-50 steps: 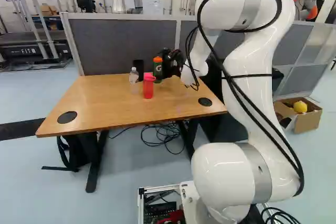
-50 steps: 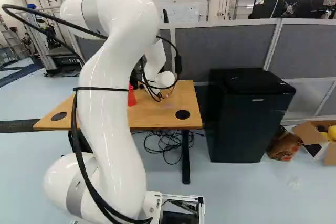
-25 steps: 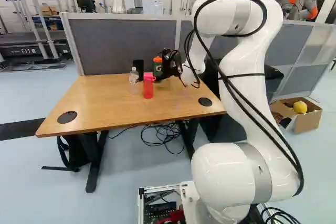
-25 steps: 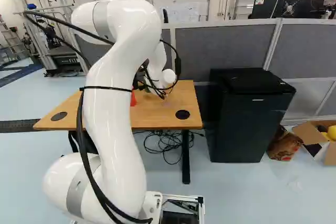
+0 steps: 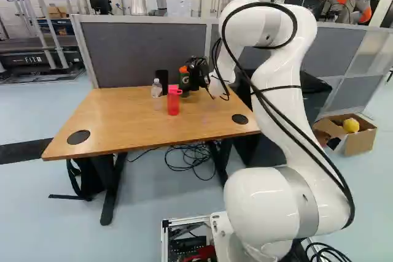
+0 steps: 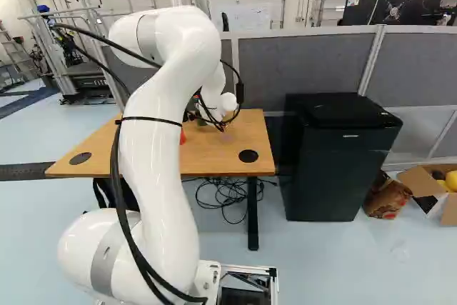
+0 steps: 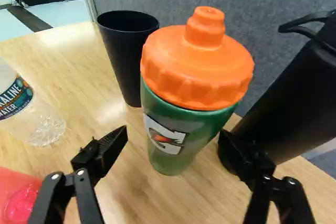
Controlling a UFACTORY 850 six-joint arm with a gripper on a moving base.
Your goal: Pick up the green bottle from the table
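1. Between and ahead of the spread fingers (image 7: 105,156), in the wrist view, stands the green sports bottle (image 7: 197,137), upright on the table (image 7: 115,203). The fingers are wide, with daylight on both sides of the bottle, so nothing is gripped. That width presumably lets them pass around its broad body. The orange cap (image 7: 199,72) overhangs slightly; a grip lower down, on the green wall, looks the surer choice. Beyond the bottle from the fingers is a black cup (image 7: 123,56). Close by one finger stands a black bottle with a carry loop (image 7: 294,98); whether they touch I cannot tell. That side leaves little room, so the approach should be straight. Past the other finger are a clear water bottle (image 7: 44,116) and a red bottle (image 7: 18,195), both out of the closing path.

2. Seen from the left base view, the white arm (image 5: 285,99) reaches over the table to bring the fingers in from the side, likely to avoid the red bottle, which stands nearer the base than they do.

3. Over in the right base view, the arm hides the target and fingers, so the wrist view must guide the next move: a little further forward, then closing.
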